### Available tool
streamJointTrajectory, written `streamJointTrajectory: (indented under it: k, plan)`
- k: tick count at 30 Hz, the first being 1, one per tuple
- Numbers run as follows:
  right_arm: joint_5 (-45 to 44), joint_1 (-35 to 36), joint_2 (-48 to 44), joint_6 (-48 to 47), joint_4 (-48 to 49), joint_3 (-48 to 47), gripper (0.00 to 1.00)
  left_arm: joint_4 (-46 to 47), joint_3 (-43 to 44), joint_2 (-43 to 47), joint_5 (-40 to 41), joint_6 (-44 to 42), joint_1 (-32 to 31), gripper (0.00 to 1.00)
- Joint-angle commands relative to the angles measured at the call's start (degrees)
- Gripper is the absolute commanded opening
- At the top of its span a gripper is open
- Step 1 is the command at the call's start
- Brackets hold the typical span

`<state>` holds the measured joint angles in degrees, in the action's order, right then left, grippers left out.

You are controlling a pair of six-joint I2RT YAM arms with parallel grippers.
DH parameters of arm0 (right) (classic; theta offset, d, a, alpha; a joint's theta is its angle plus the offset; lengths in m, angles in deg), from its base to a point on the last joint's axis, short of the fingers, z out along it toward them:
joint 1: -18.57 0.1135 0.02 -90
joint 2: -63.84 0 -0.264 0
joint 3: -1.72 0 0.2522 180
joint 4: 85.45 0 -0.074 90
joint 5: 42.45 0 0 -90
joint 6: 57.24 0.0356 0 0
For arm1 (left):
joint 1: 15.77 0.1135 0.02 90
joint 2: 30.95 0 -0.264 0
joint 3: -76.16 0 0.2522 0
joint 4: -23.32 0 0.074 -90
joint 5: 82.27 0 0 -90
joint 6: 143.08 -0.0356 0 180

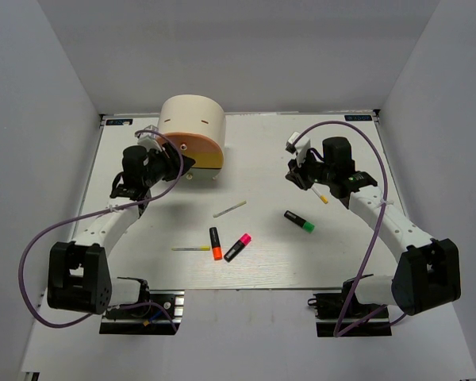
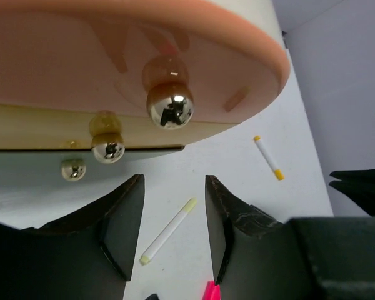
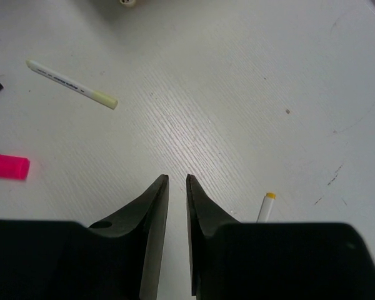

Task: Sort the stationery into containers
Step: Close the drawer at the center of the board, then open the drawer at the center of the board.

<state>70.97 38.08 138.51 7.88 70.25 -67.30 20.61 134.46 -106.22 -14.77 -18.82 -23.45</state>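
Note:
The cream half-cylinder cabinet [image 1: 192, 119] stands at the back left, with an orange drawer [image 1: 200, 146] above a yellow drawer [image 1: 209, 162]. My left gripper [image 1: 186, 164] is open and empty just in front of them; in the left wrist view [image 2: 174, 181] it sits below the orange drawer's knob [image 2: 169, 103] and to the right of the yellow drawer's knob [image 2: 108, 147]. My right gripper [image 1: 293, 176] is nearly shut and empty [image 3: 177, 178], above the table. A white pen with a yellow cap [image 1: 321, 195] lies beside it. Pale pens [image 1: 230, 208] [image 1: 190, 248] and the orange [image 1: 215, 243], pink [image 1: 237, 247] and green [image 1: 299, 221] highlighters lie mid-table.
The white table [image 1: 262, 270] sits inside grey walls. Purple cables loop from both arms. The right wrist view shows a pale pen [image 3: 72, 84], the pink cap [image 3: 8, 166] and the yellow-capped pen [image 3: 265, 207].

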Motion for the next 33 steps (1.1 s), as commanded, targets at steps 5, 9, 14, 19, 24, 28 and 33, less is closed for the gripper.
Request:
streamJointTrajectory:
  k: [5, 9, 14, 19, 24, 28, 33]
  plan:
    - [1.3, -0.3, -0.4, -0.1, 0.8, 0.5, 0.24, -5.9, 0.2, 2.0, 5.0, -6.0, -0.3, 0.58]
    - [1.0, -0.2, -0.6, -0.1, 1.2, 0.6, 0.25, -6.4, 1.4, -1.8, 5.5, -7.1, -0.3, 0.58]
    - [0.8, -0.3, -1.1, -0.1, 1.1, 1.0, 0.25, -4.0, 2.0, -4.4, 5.5, -8.2, -0.3, 0.58]
    - [0.7, -0.5, -1.2, -0.4, 1.1, 1.5, 0.25, -2.2, 3.2, -6.6, 5.0, -8.7, -0.3, 0.58]
    - [0.7, -0.7, -1.0, -0.3, 1.0, 1.4, 0.25, -0.9, 3.7, -7.2, 5.0, -9.7, -0.3, 0.58]
    - [0.8, -1.0, -0.9, -0.3, 1.1, 1.6, 0.25, 1.8, 3.1, -7.2, 5.6, -9.7, -0.3, 0.56]
    - [0.9, -1.1, -0.7, -0.3, 1.2, 1.4, 0.25, 1.8, 3.1, -7.2, 7.4, -9.7, -0.3, 0.56]
